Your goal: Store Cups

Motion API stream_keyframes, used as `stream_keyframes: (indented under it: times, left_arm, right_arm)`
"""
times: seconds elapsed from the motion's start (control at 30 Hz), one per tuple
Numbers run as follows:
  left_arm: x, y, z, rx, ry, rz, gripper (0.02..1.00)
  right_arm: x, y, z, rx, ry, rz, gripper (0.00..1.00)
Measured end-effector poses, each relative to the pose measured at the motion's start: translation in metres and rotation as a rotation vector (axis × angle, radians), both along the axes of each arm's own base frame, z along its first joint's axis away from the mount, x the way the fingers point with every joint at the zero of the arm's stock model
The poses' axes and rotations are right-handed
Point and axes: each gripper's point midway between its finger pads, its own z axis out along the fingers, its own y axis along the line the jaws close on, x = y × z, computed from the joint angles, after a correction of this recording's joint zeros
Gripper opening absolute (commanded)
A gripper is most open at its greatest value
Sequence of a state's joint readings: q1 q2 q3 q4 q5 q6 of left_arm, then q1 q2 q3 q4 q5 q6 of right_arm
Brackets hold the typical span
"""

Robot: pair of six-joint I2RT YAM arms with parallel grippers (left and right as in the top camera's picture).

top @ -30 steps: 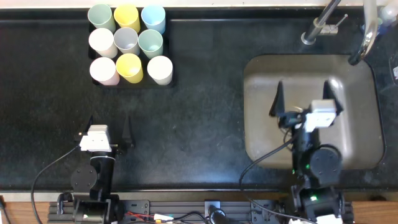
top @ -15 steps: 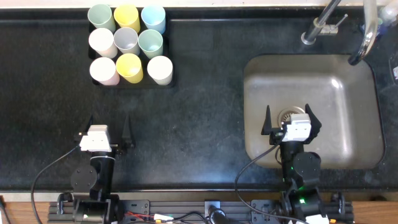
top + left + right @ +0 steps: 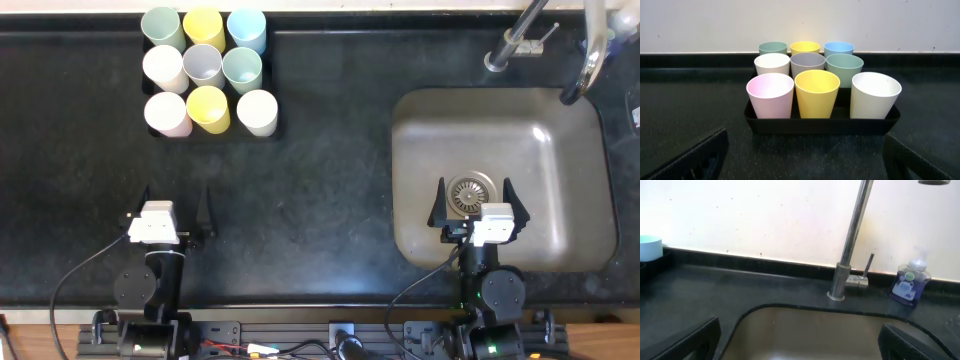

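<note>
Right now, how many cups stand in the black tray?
9, in the tray, three rows of three: green, yellow, blue at the back; white, grey, green in the middle; pink, yellow, white in front. None seems hidden.

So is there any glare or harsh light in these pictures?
Right wrist view: the wall behind the faucet is lit very bright, almost washed out. Top view: the steel sink shows a soft sheen, the black countertop barely any. Left wrist view: the cups are evenly lit, with soft shadows.
</note>
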State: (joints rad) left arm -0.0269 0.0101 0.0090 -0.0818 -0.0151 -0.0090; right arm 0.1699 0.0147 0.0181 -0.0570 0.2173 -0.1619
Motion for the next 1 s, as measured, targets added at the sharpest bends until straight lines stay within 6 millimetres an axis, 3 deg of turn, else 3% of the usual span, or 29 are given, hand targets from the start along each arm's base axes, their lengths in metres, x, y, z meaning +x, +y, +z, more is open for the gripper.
stream_keyframes:
  times: [1.0]
  left_arm:
    - [0.0000, 0.0000, 0.0000, 0.000, 0.000, 0.000, 0.996]
  right_arm:
    - [0.0001, -0.0037, -0.0006, 0.000, 0.003, -0.015, 0.998]
